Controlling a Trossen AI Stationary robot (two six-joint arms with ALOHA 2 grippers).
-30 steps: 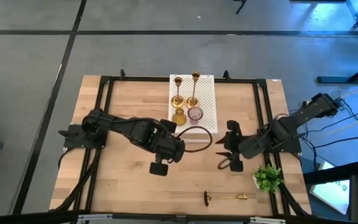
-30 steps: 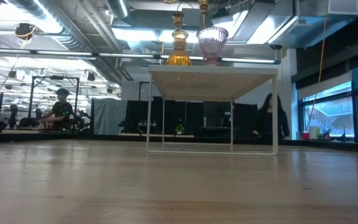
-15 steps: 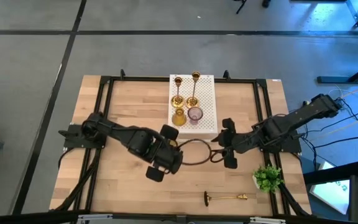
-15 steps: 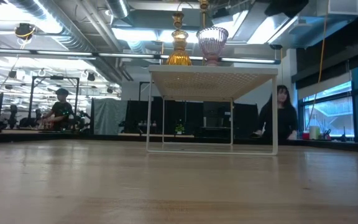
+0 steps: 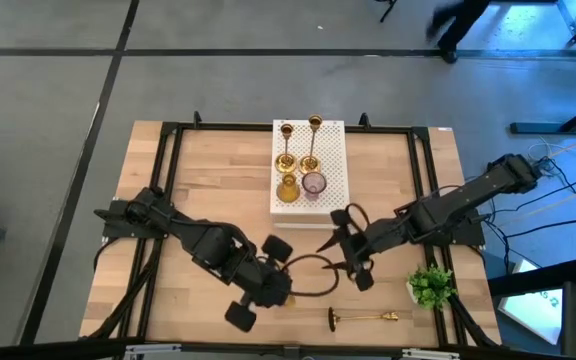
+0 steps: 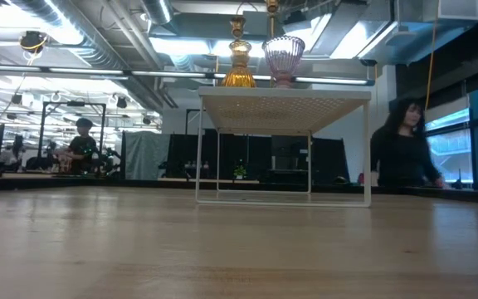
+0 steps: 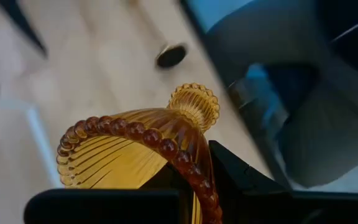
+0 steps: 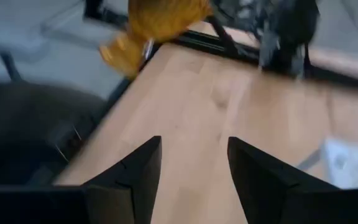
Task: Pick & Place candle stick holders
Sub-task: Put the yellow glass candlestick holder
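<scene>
From above, we see the left claw (image 5: 271, 290) high over the near part of the worktop (image 5: 208, 170), and the right claw (image 5: 349, 250) just beside it toward the white perforated box (image 5: 333, 190). On the box stand four candle stick holders: two brass candlesticks (image 5: 299, 145), an amber glass holder (image 5: 287, 187) and a pinkish-purple glass holder (image 5: 314, 183). A third, fallen brass candlestick (image 5: 363, 318) lies on its side near the front edge, not far from the small green plant (image 5: 430, 285). The arms sit close together here; if either swings wide, we judge they could collide.

The level view shows only the box (image 6: 285, 104) on its thin legs with the amber holder (image 6: 239, 66) and purple holder (image 6: 283, 58) on top. A person (image 6: 401, 154) stands in the room behind. A knock to those legs could topple everything up there.

From the left wrist, the left claw (image 7: 194, 186) is clamped on the beaded rim of another amber goblet (image 7: 142, 146), which hangs tilted above the worktop. We think a rim pinch on ribbed glass is weak: a jerk could let it slip and drop.

From the right wrist, the right claw (image 8: 188, 158) stands open and empty, and the held goblet (image 8: 151, 22) shows beyond it. If it moves in carelessly, it may bump the glass loose.
</scene>
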